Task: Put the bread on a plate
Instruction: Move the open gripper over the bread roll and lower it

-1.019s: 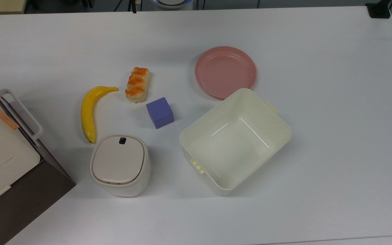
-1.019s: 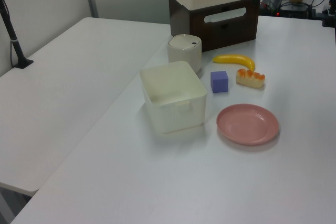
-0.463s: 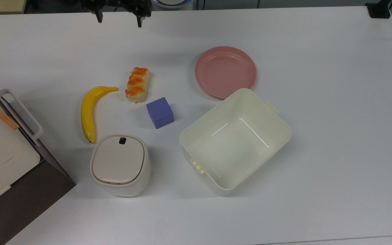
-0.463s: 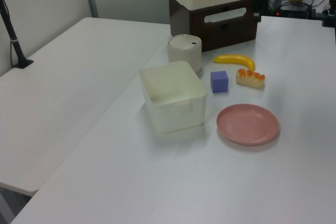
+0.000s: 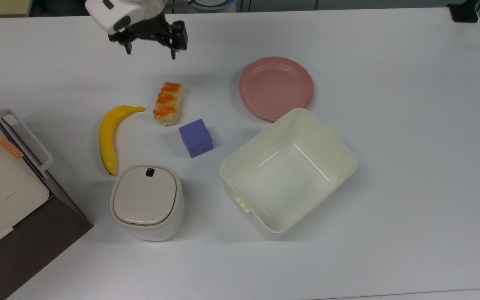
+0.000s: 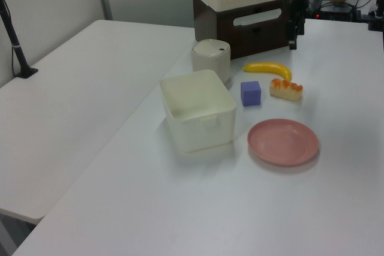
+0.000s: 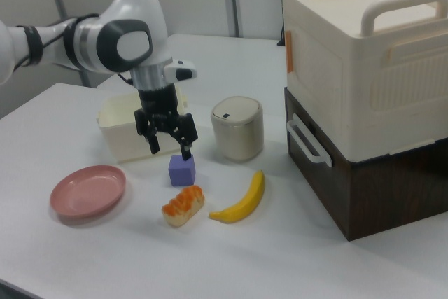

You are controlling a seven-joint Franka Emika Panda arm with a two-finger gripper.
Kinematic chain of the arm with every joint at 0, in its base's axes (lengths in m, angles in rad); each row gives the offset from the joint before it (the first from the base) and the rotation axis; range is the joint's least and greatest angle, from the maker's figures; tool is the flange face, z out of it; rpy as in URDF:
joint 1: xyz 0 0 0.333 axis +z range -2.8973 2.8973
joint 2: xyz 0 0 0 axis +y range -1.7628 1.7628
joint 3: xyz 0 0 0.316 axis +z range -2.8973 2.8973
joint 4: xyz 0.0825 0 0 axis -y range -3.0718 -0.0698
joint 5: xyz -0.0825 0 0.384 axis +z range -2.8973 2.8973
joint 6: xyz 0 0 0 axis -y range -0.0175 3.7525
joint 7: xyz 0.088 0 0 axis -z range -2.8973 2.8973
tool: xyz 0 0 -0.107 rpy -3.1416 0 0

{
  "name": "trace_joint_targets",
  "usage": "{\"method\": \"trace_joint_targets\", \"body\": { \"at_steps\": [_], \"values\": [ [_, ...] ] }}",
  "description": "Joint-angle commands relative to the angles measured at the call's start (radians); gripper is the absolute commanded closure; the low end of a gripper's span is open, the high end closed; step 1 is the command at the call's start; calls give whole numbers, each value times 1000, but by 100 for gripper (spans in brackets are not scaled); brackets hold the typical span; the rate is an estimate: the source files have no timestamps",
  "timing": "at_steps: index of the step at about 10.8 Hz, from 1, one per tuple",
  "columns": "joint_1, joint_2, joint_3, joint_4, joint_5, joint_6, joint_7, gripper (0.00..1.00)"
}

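Glossy orange-brown on top and pale tan at the sides, the bread [image 5: 168,103] lay on the white table [image 5: 390,166] between the banana [image 5: 111,135] and the purple cube [image 5: 196,137], well apart from the empty pink plate [image 5: 276,88]. Gripper [image 5: 151,52] hung above, jaws spread and holding nothing; the right view showed its white arm [image 7: 115,40]. Cream tub [image 5: 288,173] stood empty; lidded bin [image 5: 146,202] closed.

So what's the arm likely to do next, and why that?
Probably carry the gripper over the bread and lower it. Its fingers are open and empty, hovering away from the loaf, toward the top view's upper edge. The bread lies on the table between the banana and purple cube; the pink plate has nothing on it.
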Motion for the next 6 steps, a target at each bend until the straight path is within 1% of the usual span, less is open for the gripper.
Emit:
{"method": "trace_joint_targets", "body": {
  "at_steps": [1, 4, 6],
  "values": [
    [9, 2, -13, -108, -44, 127, 4, 0],
    [11, 48, -12, -172, -79, 239, 17, 0],
    [15, 92, -12, -180, -86, 301, 18, 0]
  ]
}}
